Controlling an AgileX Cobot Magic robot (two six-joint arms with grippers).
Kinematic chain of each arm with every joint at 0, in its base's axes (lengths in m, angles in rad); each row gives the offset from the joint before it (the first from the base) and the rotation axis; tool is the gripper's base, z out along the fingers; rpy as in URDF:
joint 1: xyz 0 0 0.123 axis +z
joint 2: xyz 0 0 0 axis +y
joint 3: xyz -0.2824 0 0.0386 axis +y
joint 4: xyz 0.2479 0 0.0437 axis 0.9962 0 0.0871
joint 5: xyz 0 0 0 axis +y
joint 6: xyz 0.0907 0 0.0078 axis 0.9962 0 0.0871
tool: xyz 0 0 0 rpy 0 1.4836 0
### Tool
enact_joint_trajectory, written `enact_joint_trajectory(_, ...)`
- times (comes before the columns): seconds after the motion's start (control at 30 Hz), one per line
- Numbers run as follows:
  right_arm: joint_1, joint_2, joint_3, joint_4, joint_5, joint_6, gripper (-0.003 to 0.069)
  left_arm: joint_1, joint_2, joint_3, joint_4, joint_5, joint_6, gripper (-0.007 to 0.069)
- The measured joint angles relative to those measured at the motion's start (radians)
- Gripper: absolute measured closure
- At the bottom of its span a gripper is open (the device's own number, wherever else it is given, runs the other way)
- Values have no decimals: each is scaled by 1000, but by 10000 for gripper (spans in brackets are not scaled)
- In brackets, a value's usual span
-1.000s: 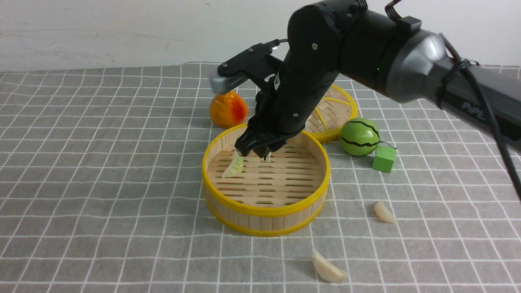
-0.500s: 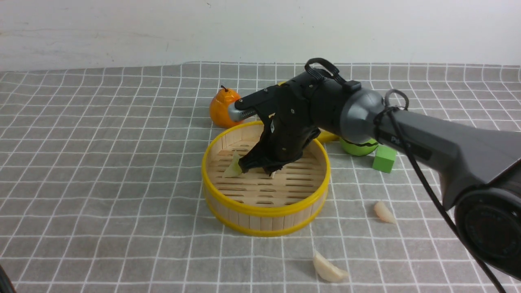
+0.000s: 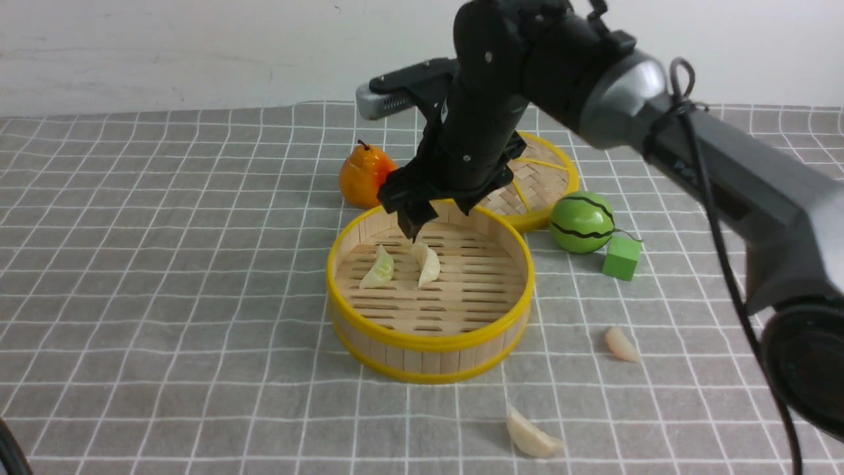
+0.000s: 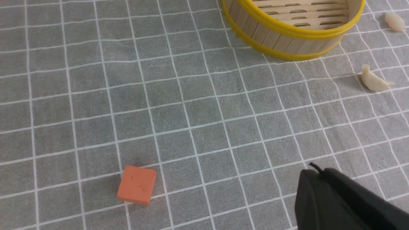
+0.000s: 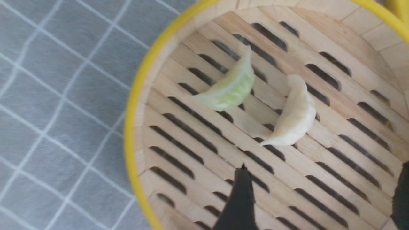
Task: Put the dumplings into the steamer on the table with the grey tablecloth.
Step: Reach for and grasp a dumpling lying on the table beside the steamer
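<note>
The steamer point(image 3: 428, 344) stands mid-table on the grey tablecloth point(image 3: 165, 264). On its slat floor lie a greenish dumpling point(image 3: 379, 269) and a cream dumpling point(image 3: 427, 264), side by side, seen too as the greenish dumpling point(image 5: 230, 86) and the cream one point(image 5: 295, 115). My right gripper point(image 3: 435, 214) hovers open above the steamer's far side, its fingers point(image 5: 239, 198) spread wide with nothing between them. Two more cream dumplings point(image 3: 621, 344) point(image 3: 533, 435) lie on the cloth right of and in front of the steamer. My left gripper point(image 4: 314, 169) is shut and empty above the cloth, out of the front view.
An orange pear point(image 3: 366, 175) and the flat woven lid point(image 3: 537, 178) sit behind the steamer. A green striped ball point(image 3: 582, 222) and a green cube point(image 3: 622, 257) are at its right. An orange block point(image 4: 136, 185) lies on the cloth near my left gripper.
My right gripper dipped into the steamer, opened and let go of the cream dumpling beside the greenish one, then rose above the rim. The left arm stayed put.
</note>
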Motion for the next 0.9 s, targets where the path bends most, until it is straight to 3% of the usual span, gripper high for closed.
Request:
enact_joint_trajectory(0.17,1,-206,209,95,2,-79,104,0,0,0,-4,0,0,638)
enact_joint_trajectory(0.43,2,-532,759,84,-6,-97,137,0,0,0,-17,-4,0,636)
enact_joint_trajectory(0.57,2,-552,997,83,-162,-59,139,0,0,0,-17,-25,0,636)
enact_joint_trajectory(0.9,2,-414,1086,80,-407,-40,139,0,0,0,-17,-25,1,631)
